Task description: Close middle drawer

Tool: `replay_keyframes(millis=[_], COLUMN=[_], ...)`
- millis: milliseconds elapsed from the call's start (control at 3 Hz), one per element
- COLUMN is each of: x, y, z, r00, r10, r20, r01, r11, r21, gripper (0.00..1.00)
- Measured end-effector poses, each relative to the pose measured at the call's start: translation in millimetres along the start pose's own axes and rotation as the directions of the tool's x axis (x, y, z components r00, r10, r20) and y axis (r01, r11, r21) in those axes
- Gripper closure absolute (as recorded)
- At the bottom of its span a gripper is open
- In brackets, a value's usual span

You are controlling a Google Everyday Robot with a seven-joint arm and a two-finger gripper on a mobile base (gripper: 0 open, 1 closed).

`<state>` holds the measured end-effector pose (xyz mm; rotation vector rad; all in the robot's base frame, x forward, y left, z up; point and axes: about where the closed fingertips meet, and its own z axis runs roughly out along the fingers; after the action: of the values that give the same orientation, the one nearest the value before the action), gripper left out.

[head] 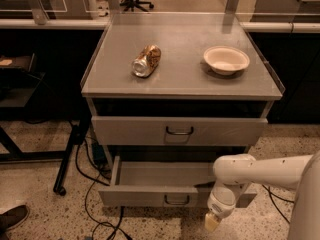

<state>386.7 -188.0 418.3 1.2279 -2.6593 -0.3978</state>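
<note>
The middle drawer [150,196] is the low, wide grey drawer near the floor. It is pulled well out, its inside looks empty, and a small dark wire handle [176,200] sits at its centre. My gripper [214,221] hangs from the white arm [260,171], which comes in from the right. It points down at the right end of the drawer's front panel, just in front of it. Its pale yellow tip is close to the floor.
Above is a taller-fronted grey drawer [179,131], shut. The cabinet top [180,79] bears a crushed can [147,61] and a white bowl [226,59]. Cables [95,184] lie on the floor at the left, near a black stand leg [67,159]. A shoe [12,218] is at bottom left.
</note>
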Motion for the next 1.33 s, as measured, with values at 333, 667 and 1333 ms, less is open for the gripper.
replay_keyframes(millis=[333,667,1333], x=[-1,-3,-11], y=[-11,-29,-69], z=[-4,-11,-15], r00=[0.999,0.997,0.992], r10=[0.029,0.061,0.106], r20=[0.014,0.039,0.061], r01=[-0.029,-0.064,-0.115], r11=[0.9991,0.9948,0.978], r21=[0.032,0.08,0.174], gripper=[0.95,1.0,1.0])
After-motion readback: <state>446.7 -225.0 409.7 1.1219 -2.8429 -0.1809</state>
